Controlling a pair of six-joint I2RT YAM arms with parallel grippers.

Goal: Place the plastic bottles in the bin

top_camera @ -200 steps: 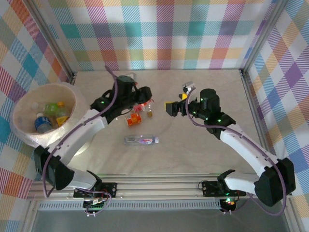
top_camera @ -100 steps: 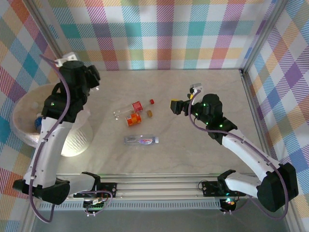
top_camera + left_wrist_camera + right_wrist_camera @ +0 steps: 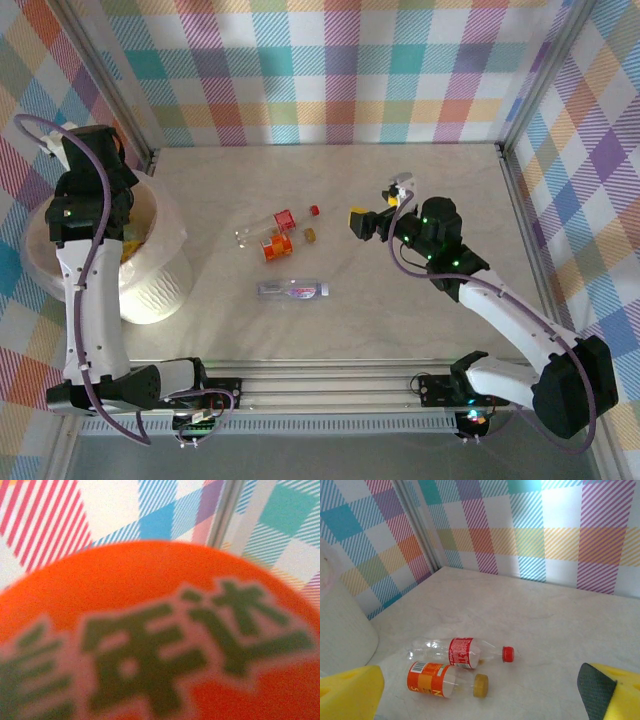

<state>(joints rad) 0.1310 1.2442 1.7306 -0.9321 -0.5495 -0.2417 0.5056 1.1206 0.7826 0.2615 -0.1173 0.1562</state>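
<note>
Your left claw [image 3: 100, 165] is raised over the large round white ribbed bin [image 3: 150, 285], which stands at the left edge of the worktop [image 3: 420, 300]. Its wrist camera has the bright orange label with green characters of an orange-labelled plastic bottle [image 3: 150, 630] right up against the lens. From that I judge the claw is pressed together on this bottle and holds it there so that a release drops it into the bag-lined mouth. The fingers themselves are not visible in that view, so check the bottle hangs over the opening rather than the rim before you let go.

Your right claw [image 3: 376, 212] hangs spread wide with nothing in it, above the worktop right of the middle. Its yellow pads [image 3: 350, 690] face the bottles left to fetch. I read that as waiting out of the left arm's way while lined up for the next pick.

Three bottles lie on their sides near the middle of the worktop, between the bin and the right claw:
- a clear bottle with a red label and red cap [image 3: 275, 222];
- just beside it, toward the near edge, a short bottle with an orange label and yellow-brown cap [image 3: 278, 246];
- apart from that pair, nearer the near edge, a clear bottle with a blue-and-purple label [image 3: 292, 290].
</note>
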